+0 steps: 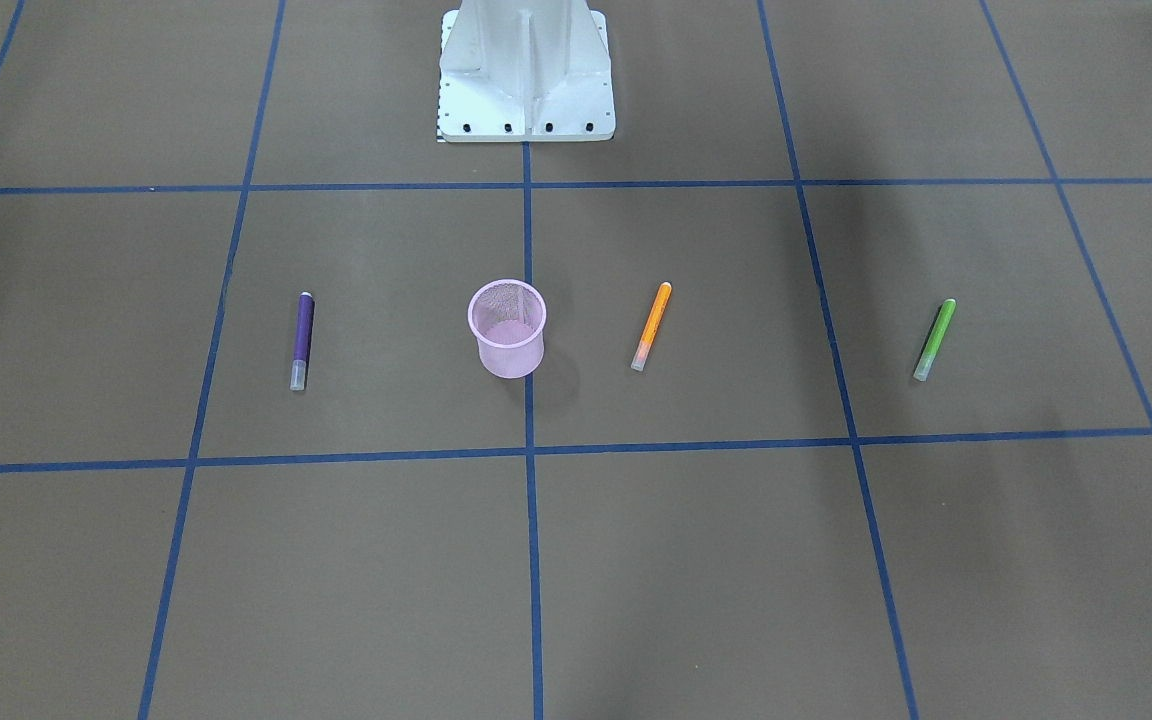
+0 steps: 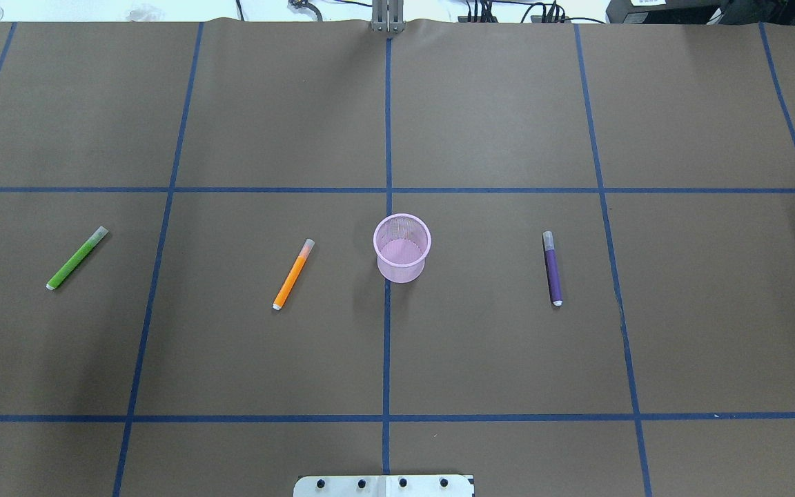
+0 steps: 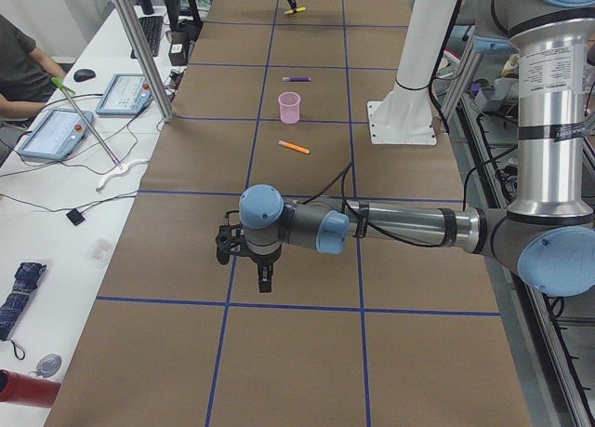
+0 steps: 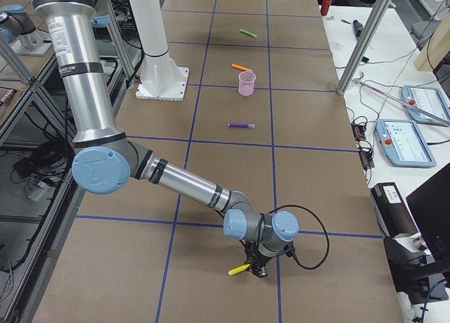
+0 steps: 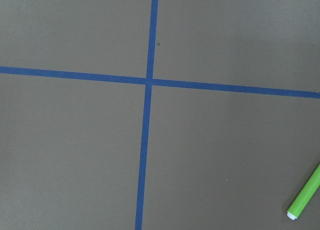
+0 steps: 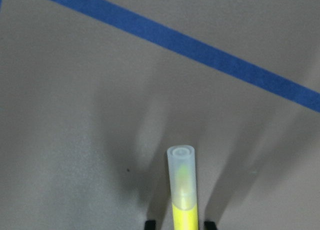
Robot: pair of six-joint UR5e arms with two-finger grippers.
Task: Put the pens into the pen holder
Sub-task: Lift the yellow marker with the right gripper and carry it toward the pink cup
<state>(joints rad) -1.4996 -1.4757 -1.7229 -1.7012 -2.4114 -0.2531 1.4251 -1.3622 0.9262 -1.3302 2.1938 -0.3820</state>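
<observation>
Grasping comes first: the right hand [image 6: 177, 223] hangs low over the yellow-green pen [image 6: 181, 185] at the far right end of the worktop [image 2: 508, 345], its fingertips [image 6: 150, 223] spread, one on each side of the barrel with a gap showing on both, so nothing is pinched yet. To do this well, I judge it should centre on the barrel behind the clear cap and close squarely, so the slim round stick does not roll on the paper; then lift level and carry it the long way inward to the pen holder [image 2: 401, 270]; tipping it upright over the rim before release matters, since the light mesh cup could topple if knocked. The left hand [image 3: 265, 280] hovers near the green pen [image 5: 305, 196]; spread or pressed together, I cannot tell. The orange pen [image 2: 293, 274] lies near the holder on the robot's left, the purple pen [image 2: 552, 268] on its right; both lie flat.

Brown paper with a blue tape grid covers the worktop; a white pedestal [image 1: 526, 70] stands at the robot's edge; a desk with teach pendants [image 3: 56, 134] and a seated person [image 3: 19, 64] runs along the opposite side.
</observation>
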